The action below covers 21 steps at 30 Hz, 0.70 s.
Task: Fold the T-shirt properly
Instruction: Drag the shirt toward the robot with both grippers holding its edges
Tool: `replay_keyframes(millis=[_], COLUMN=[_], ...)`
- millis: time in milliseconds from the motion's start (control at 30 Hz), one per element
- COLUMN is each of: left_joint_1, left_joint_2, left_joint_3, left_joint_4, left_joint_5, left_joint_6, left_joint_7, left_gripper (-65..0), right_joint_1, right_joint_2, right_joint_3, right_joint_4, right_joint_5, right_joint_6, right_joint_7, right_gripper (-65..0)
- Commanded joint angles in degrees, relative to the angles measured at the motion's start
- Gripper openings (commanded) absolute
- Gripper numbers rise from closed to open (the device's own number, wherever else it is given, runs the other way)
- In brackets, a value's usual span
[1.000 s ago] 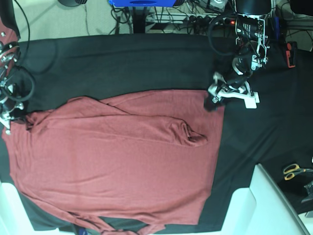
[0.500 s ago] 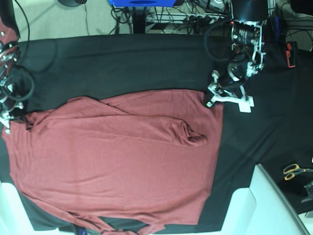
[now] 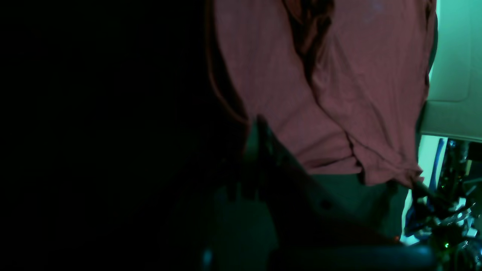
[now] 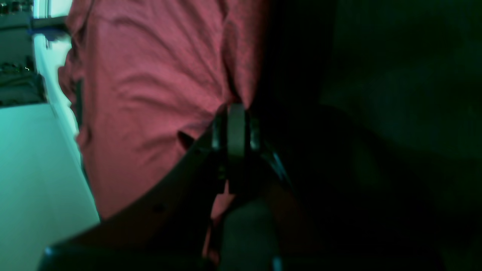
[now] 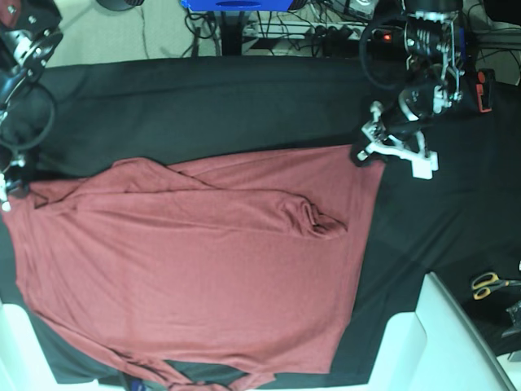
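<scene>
- I have the T-shirt spread flat across the black tablecloth, filling the middle and lower left of the base view, brick red and plain.
- One long sleeve lies folded across the body, running from the left toward a bunched cuff right of centre.
- My left gripper sits at the upper right of the base view, right on the shirt's upper right corner.
- In the left wrist view its fingers stand narrow, pressed together at the hem edge, and the jaws look clamped on the T-shirt; the cloth there is pulled into long creases.
- My right gripper is at the far left edge of the base view, at the shirt's opposite upper corner, mostly cut off by the frame.
- The right wrist view shows that gripper closed tight, with red fabric pinched at the tips and wrinkles fanning out from the pinch.
- The top edge of the shirt between the two grippers runs nearly straight, slightly higher on the right.
- A pair of yellow-handled scissors lies on the cloth at the lower right, well apart from the shirt.
- A white surface cuts across the lower right corner, overlapping the tablecloth's edge.
</scene>
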Motion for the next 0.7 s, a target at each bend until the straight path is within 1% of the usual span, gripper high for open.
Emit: replay_keyframes(millis=[0, 133, 300, 400, 467, 567, 667], left_joint_1=[0.0, 0.2, 1.4, 2.6, 4.2, 5.7, 7.6], left_joint_2=[-0.9, -1.9, -2.0, -2.7, -2.7, -2.7, -2.7], left_joint_3=[-1.1, -3.7, -7.2, -7.4, -7.4, -7.6, -7.7], left_joint_4=[1.8, 2.9, 3.0, 3.2, 3.4, 4.8, 6.6], left_joint_5=[-0.8, -0.8, -0.8, -0.8, -0.8, -0.8, -0.8], left_joint_6=[-0.6, -0.6, -0.6, -0.6, -0.6, -0.6, -0.6], left_joint_7=[-0.1, 4.2, 5.8, 5.9, 5.9, 5.7, 5.7], left_gripper=[-65.0, -65.0, -65.0, -65.0, -65.0, -65.0, -65.0], right_joint_1=[0.7, -0.4, -1.8, -3.2, -4.7, -6.7, -8.2], right_joint_2=[1.2, 0.9, 0.9, 1.0, 0.9, -0.4, -1.1], right_joint_3=[0.2, 0.2, 0.2, 0.2, 0.3, 0.3, 4.0], right_joint_4=[2.0, 4.5, 7.1, 8.3, 9.7, 11.5, 12.5], right_joint_5=[1.0, 1.0, 1.0, 1.1, 1.1, 1.1, 1.1], right_joint_6=[0.6, 0.6, 0.2, -2.5, -2.9, -3.0, -3.0], right_joint_7=[0.4, -0.3, -1.2, -3.1, -3.2, -3.2, -4.3], right_gripper=[-64.4, -64.4, -64.4, -64.4, -64.4, -64.4, -64.4])
